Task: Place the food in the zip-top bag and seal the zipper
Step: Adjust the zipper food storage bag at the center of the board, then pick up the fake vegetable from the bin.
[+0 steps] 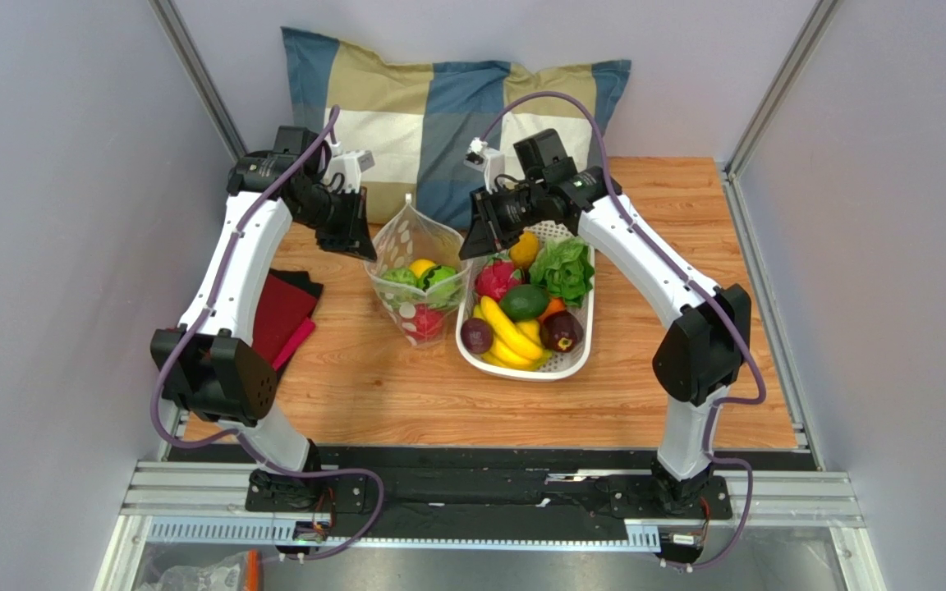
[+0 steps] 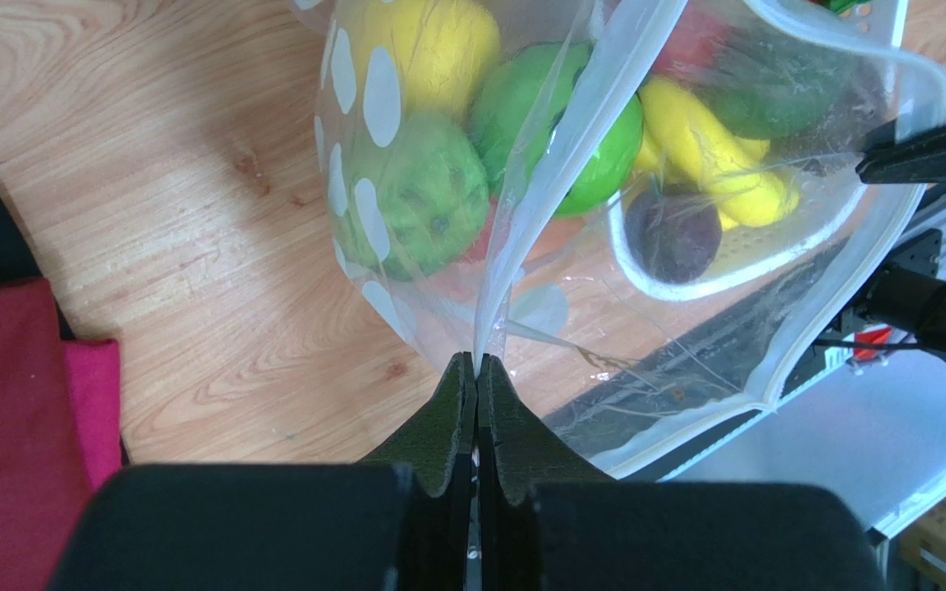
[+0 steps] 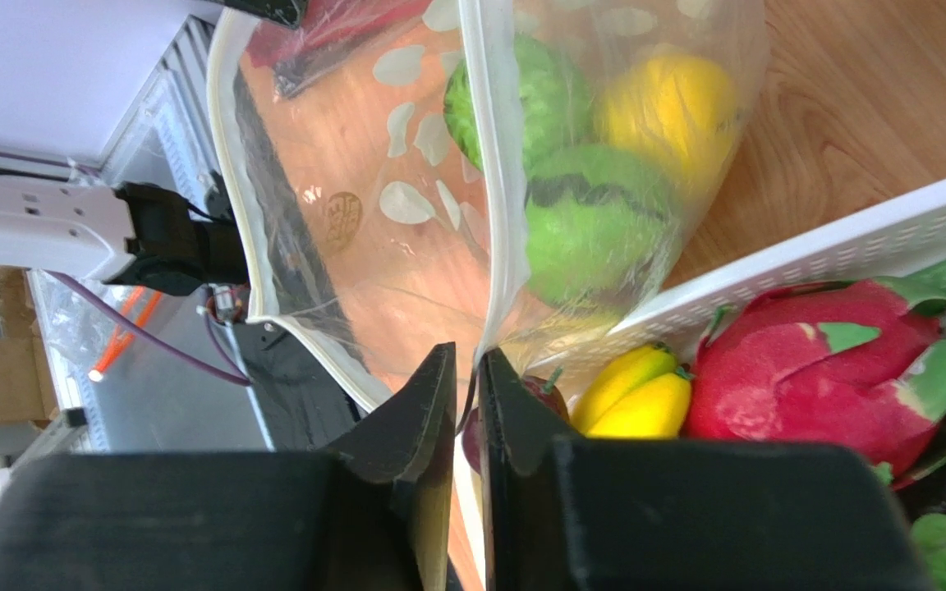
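Note:
The zip-top bag [image 1: 418, 291] stands open on the wooden table, left of the white basket [image 1: 564, 369]. Inside it are a yellow lemon [image 2: 423, 43], two round green fruits [image 2: 423, 191] [image 2: 583, 136] and a red apple [image 1: 426, 323]. My left gripper [image 2: 476, 360] is shut on the bag's left edge. My right gripper [image 3: 472, 357] pinches the bag's right edge, with a thin gap between its jaws. The zipper [image 3: 492, 185] runs unsealed round the spread mouth. The lettuce [image 1: 562, 269] lies in the basket.
The basket also holds bananas [image 1: 509, 335], a pink dragon fruit [image 3: 811, 357], an avocado [image 1: 522, 302] and dark purple fruits [image 1: 561, 330]. A red cloth [image 1: 278, 314] lies at the left. A checked pillow [image 1: 441, 111] leans at the back. Grey walls close both sides.

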Motion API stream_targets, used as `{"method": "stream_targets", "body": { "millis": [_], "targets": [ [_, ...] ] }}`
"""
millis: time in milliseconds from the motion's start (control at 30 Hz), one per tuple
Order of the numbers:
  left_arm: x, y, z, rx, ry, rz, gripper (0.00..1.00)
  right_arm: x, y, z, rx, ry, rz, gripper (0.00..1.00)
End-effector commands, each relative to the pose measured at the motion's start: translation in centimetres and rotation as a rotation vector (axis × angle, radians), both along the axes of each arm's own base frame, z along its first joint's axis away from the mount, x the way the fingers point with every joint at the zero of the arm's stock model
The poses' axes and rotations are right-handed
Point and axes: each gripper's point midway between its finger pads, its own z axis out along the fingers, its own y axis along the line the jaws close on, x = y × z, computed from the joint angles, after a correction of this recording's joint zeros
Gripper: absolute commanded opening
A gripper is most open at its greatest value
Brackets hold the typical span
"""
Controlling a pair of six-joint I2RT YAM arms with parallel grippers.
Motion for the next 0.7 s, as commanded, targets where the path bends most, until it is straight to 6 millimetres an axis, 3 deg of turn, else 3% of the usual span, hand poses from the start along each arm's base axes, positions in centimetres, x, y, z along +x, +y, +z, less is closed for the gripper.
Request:
{"method": "stream_targets", "body": {
  "millis": [0,33,133,300,433,567,667],
  "targets": [
    [1.0,-0.8,0.8,-0.043,-0.022,0.006,0.00,0.5,-1.7,0.5,-0.040,-0.076,-0.024,0.26],
    [1.0,-1.0,0.8,-0.053,-0.019,0.002,0.00,0.6,-2.1,0.3,-0.041,-0.064,-0.029,0.46],
    [1.0,-1.3,0.7,-0.065,-0.013,0.002,0.00,1.2,-4.2,0.9,-0.030,-0.073,-0.047,0.68],
    [1.1,-1.7,0.7,-0.068,-0.010,-0.008,0.00,2.6,-9.1,0.6,-0.119,-0.190,-0.070,0.89],
    [1.1,-2.1,0.8,-0.070,-0.012,-0.018,0.00,3.9,-12.5,-1.4,-0.269,-0.222,-0.154,0.93],
    [1.1,-2.2,1.0,-0.065,-0.023,-0.023,0.00,7.0,-16.6,-3.6,-0.422,-0.220,-0.340,0.94],
    [1.2,-2.2,0.9,-0.061,-0.021,-0.021,0.00,8.6,-18.3,-5.0,-0.496,-0.187,-0.438,0.94]
  ]
}}
